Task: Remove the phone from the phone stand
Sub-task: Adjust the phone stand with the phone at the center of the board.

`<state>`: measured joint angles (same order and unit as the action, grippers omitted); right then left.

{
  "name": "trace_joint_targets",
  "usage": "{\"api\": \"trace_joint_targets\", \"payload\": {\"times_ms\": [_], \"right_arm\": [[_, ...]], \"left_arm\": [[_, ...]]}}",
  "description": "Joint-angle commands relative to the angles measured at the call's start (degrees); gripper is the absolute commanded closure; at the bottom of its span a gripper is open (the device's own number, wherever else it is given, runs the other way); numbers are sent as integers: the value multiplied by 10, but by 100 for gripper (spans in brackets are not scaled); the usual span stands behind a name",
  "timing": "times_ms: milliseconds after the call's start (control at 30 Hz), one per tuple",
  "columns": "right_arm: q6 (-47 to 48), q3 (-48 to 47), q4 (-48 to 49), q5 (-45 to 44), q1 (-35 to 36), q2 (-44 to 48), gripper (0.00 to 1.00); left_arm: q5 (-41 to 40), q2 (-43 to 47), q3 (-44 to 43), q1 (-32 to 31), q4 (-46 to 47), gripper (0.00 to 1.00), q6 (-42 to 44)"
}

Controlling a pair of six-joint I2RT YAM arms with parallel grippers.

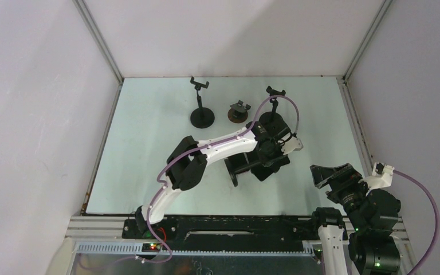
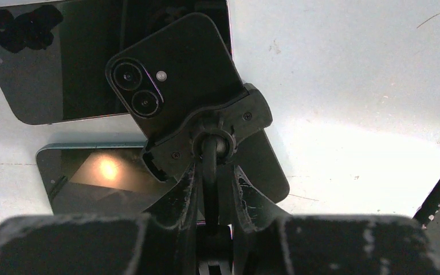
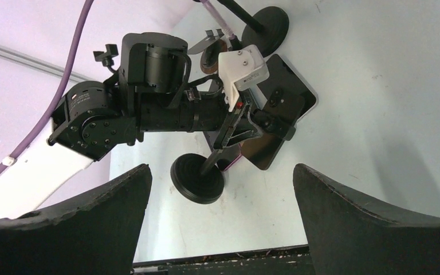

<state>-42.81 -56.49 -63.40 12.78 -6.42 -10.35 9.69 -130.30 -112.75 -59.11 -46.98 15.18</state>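
Left gripper (image 2: 211, 186) straddles the stem of the phone stand (image 2: 206, 129) holding the phone (image 2: 177, 63); it grips the stem. Right gripper (image 3: 222, 169) gapes wide.

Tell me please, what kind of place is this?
Probably a robot test cell: white walls in metal framing, two arms bolted to a pale table, and phone stands set out.
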Motion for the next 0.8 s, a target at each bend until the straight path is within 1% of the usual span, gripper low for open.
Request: {"api": "trace_joint_targets", "payload": {"times_ms": [0, 133, 167, 267, 300, 333, 433, 533, 567, 600, 633, 667, 700, 733, 767], "right_arm": [[11, -9, 2, -14, 6, 5, 5], [9, -9, 2, -17, 9, 5, 5], [9, -8, 2, -17, 9, 6, 5], [11, -8, 2, -19, 10, 6, 5], [11, -7, 3, -20, 10, 7, 5], [12, -6, 3, -20, 10, 7, 5], [10, 0, 6, -15, 11, 8, 5], [8, 5, 10, -12, 11, 8, 5], [6, 7, 10, -10, 11, 9, 5], [5, 10, 12, -9, 11, 9, 5], [4, 11, 14, -8, 11, 9, 5], [3, 15, 16, -6, 11, 10, 5], [0, 17, 17, -4, 11, 10, 5], [-1, 21, 20, -3, 11, 11, 5], [-3, 22, 21, 0, 11, 11, 5]], "left_arm": [[-6, 44, -12, 2, 3, 100, -1], [-15, 107, 32, 5, 36, 100, -14], [-17, 134, 42, 7, 43, 100, -17], [-21, 194, 106, 10, 92, 100, -33], [-24, 227, 121, 12, 104, 100, -37], [-30, 243, 154, 13, 128, 100, -45], [-35, 327, 225, 21, 178, 100, -63], [-42, 403, 334, 29, 252, 100, -83], [-46, 439, 358, 31, 269, 100, -90], [-51, 476, 406, 34, 301, 100, -92], [-52, 493, 429, 35, 331, 100, -95], [-55, 527, 474, 38, 345, 100, -97], [-55, 542, 495, 39, 370, 100, -102], [-52, 580, 535, 42, 380, 100, -106], [-52, 593, 553, 42, 400, 100, -111]]}}
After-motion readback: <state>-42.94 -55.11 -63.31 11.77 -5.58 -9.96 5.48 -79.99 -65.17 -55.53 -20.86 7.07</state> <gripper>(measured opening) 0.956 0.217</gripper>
